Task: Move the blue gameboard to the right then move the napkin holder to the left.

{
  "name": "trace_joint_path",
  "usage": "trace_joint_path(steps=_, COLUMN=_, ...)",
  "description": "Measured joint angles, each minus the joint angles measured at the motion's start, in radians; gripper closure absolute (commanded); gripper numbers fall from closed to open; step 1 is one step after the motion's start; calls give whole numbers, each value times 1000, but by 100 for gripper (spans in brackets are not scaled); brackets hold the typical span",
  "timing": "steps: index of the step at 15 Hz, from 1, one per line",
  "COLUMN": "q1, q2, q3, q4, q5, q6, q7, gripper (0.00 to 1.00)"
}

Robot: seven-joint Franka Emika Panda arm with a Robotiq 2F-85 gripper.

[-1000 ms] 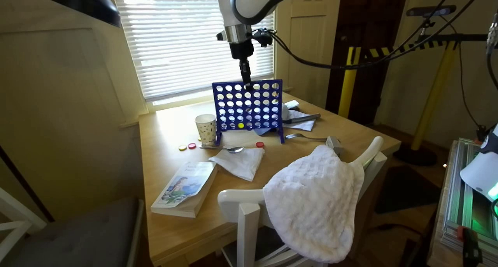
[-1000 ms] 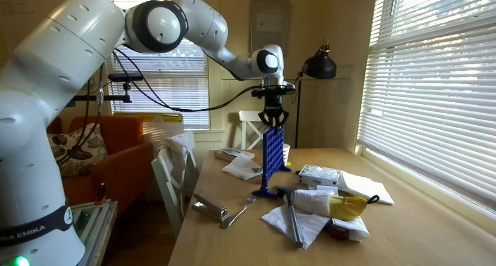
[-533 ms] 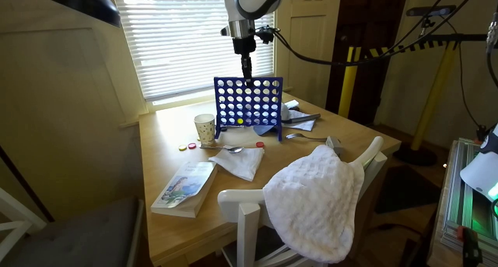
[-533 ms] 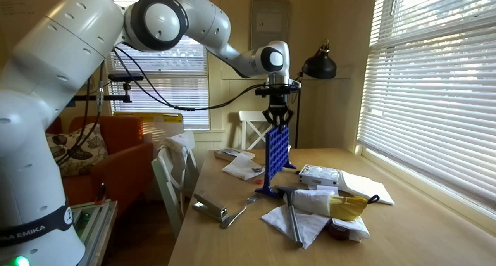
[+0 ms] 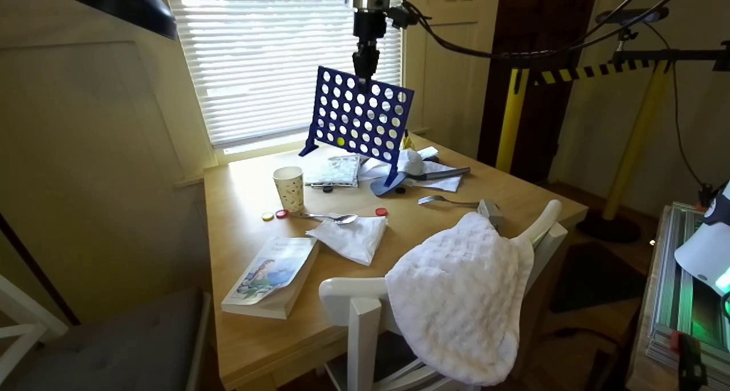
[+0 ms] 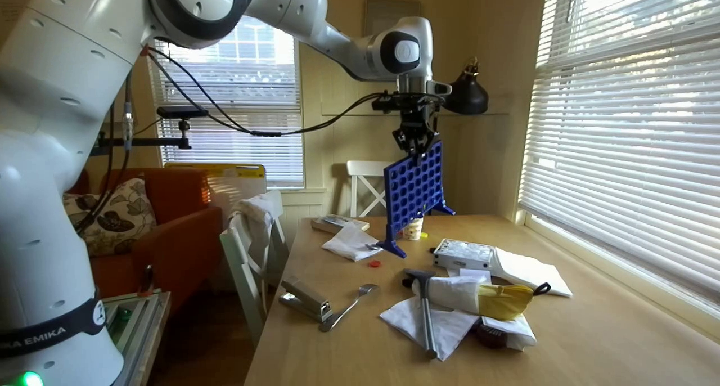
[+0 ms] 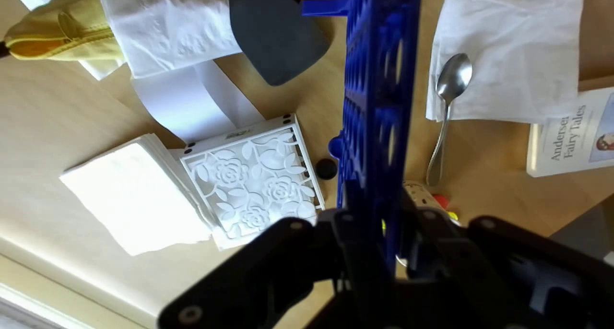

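Observation:
The blue gameboard [image 5: 358, 116] hangs in the air above the table and looks turned and slightly tilted; it also shows in an exterior view [image 6: 414, 190] and in the wrist view [image 7: 379, 103]. My gripper [image 5: 364, 84] is shut on the middle of its top edge, as seen too in an exterior view [image 6: 415, 152] and in the wrist view [image 7: 376, 204]. A yellow disc sits in its bottom row. The napkin holder [image 7: 254, 180], white with rose cut-outs, lies flat on the table; it also shows in both exterior views [image 6: 464, 255] [image 5: 336, 171]. White napkins [image 7: 139, 194] stick out of it.
A paper cup [image 5: 289, 188], a spoon on a napkin [image 5: 353, 240] and a book [image 5: 271, 274] are on the table. A spatula [image 6: 426, 313], a yellow pouch [image 6: 506, 301], a fork [image 6: 349, 307] and a stapler [image 6: 306, 299] lie nearer the robot. Loose discs are scattered.
My gripper has risen with the gameboard, lifting its feet off the table. The board has turned and moved toward the window. The cup has shifted slightly.

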Motion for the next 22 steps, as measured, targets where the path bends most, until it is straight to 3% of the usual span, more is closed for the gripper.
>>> trace_joint_path(steps=6, q1=-26, q2=-76, q3=-12, q4=-100, q5=42, q6=46, q7=133, gripper=96)
trace_joint_path(steps=11, q1=-40, q2=-171, q3=-35, q4=-253, q5=86, q6=242, q7=283, gripper=96)
trace_joint_path(steps=12, q1=-46, q2=-196, q3=-39, q4=-295, q5=101, q6=300, q7=299, gripper=83)
trace_joint_path(steps=13, q1=-48, q2=-207, q3=-42, q4=-313, q5=102, q6=313, q7=298, gripper=83)
trace_joint_path(steps=14, q1=-48, q2=-206, q3=-43, q4=-314, q5=102, q6=308, q7=298, gripper=83)
trace_joint_path(steps=15, q1=-46, q2=-204, q3=-43, q4=-313, q5=102, q6=308, q7=298, gripper=96)
trace_joint_path(steps=17, q1=-44, q2=-197, q3=-40, q4=-312, q5=106, q6=309, q7=298, gripper=96)
trace_joint_path(steps=22, q1=-83, q2=-170, q3=-53, q4=-253, q5=253, q6=288, q7=379, gripper=96)
